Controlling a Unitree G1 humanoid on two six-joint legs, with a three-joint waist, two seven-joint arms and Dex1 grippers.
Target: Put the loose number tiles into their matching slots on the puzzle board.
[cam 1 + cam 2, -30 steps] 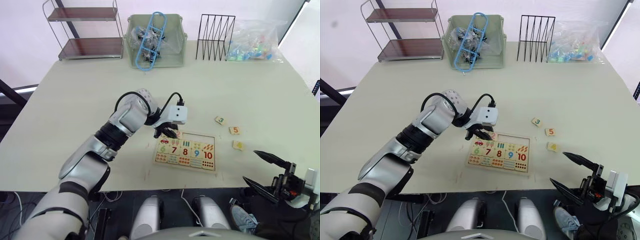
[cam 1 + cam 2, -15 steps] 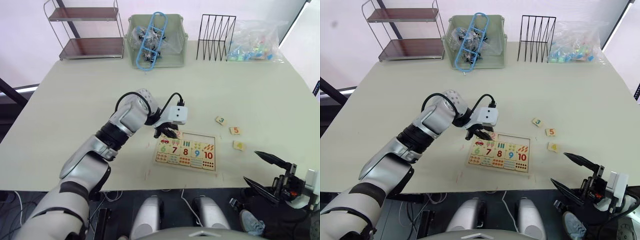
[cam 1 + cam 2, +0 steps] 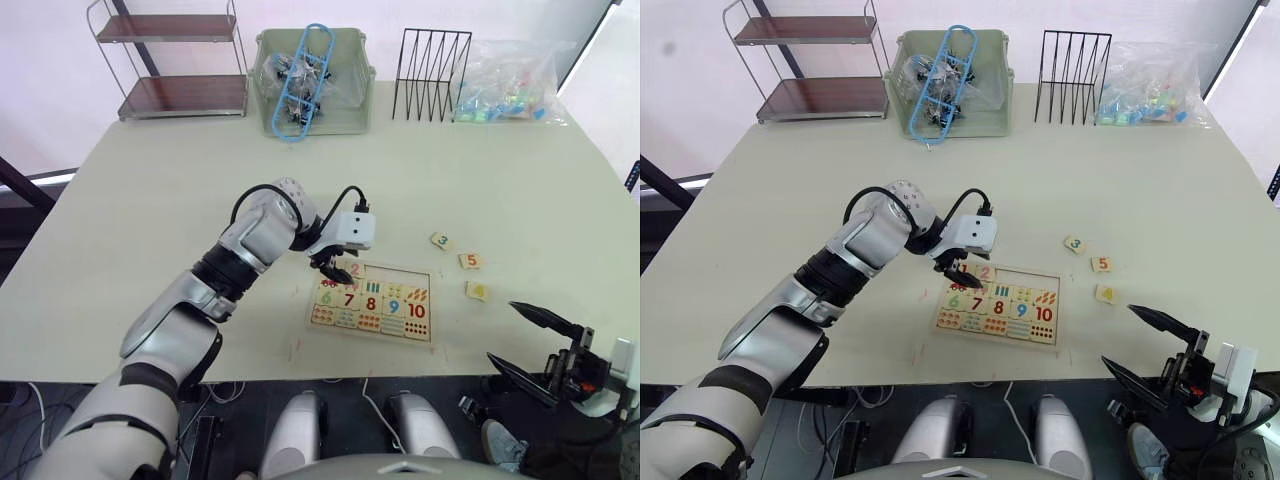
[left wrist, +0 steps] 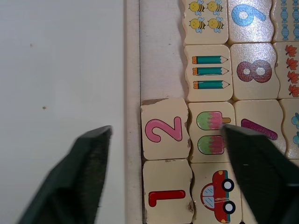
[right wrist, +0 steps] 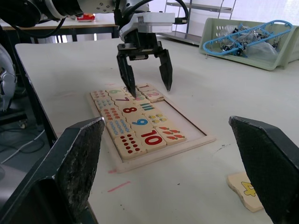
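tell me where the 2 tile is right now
The 2 tile sits in the puzzle board's top row, second slot from the robot's left, between the 1 tile and an empty slot, right under the open left gripper.

Desk [image 3: 180, 190]: pale, rectangular. Along its far edge, left to right: two-tier metal shelf [image 3: 170, 60], green bin [image 3: 312, 80] holding blue plastic items, black wire rack [image 3: 430, 75], clear bag [image 3: 510, 85] of small coloured pieces.

Puzzle board [image 3: 372, 303]: near the front edge; numbers 7 to 10 readable in its middle row.

Left gripper [image 3: 335, 268]: over the board's far left corner, fingers parted.

Loose tiles right of the board: 3 [image 3: 441, 241], 5 [image 3: 469, 261], 4 [image 3: 477, 291].

Right gripper [image 3: 528, 345]: off the desk's front right corner, fingers spread.
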